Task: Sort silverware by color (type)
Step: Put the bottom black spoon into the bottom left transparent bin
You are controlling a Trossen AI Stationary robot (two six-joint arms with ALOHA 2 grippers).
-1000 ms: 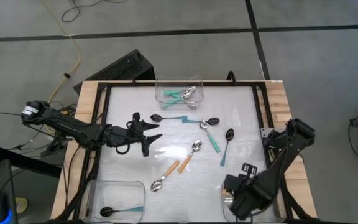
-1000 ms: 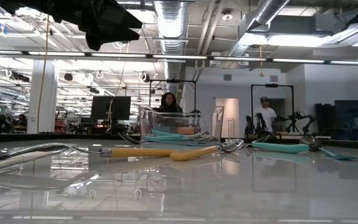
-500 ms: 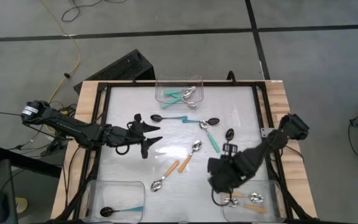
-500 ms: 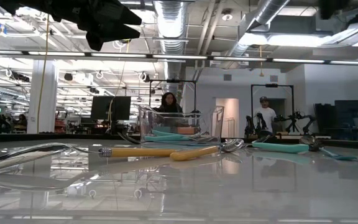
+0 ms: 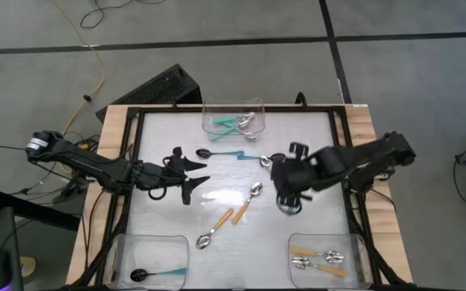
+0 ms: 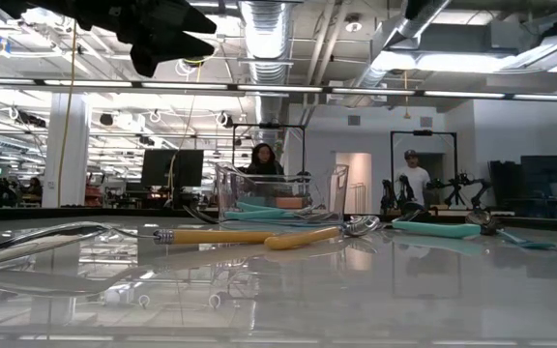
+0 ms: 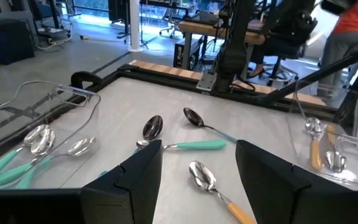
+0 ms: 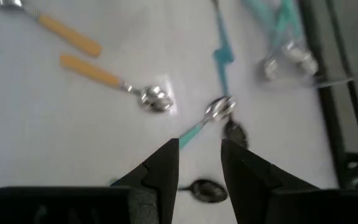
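Loose spoons lie flat mid-table: two orange-handled ones [image 5: 249, 198] [image 5: 214, 229], three black-bowled teal ones [image 5: 221, 153] and a silver-bowled teal one [image 5: 269, 160]. My right gripper [image 5: 284, 187] hovers open above the teal spoons right of centre. In its wrist view its fingers [image 8: 166, 165] frame the silver-bowled teal spoon [image 8: 213, 115] and a black bowl [image 8: 235, 130] below them. My left gripper [image 5: 191, 174] waits open, left of centre, its fingers [image 7: 138, 174] pointing toward the spoons [image 7: 197, 144].
Three clear bins stand at the table's edges. The far bin [image 5: 233, 121] holds silver-bowled teal spoons. A black-bowled teal spoon lies in the near-left bin [image 5: 148, 259]. The near-right bin [image 5: 326, 257] has orange-handled spoons. A black frame [image 5: 132, 145] borders the white tabletop.
My right gripper has left the near-right bin and swung toward the table's far edge, and it now hovers over the teal spoons right of centre. Two orange-handled spoons show in that bin. The left arm has kept still.
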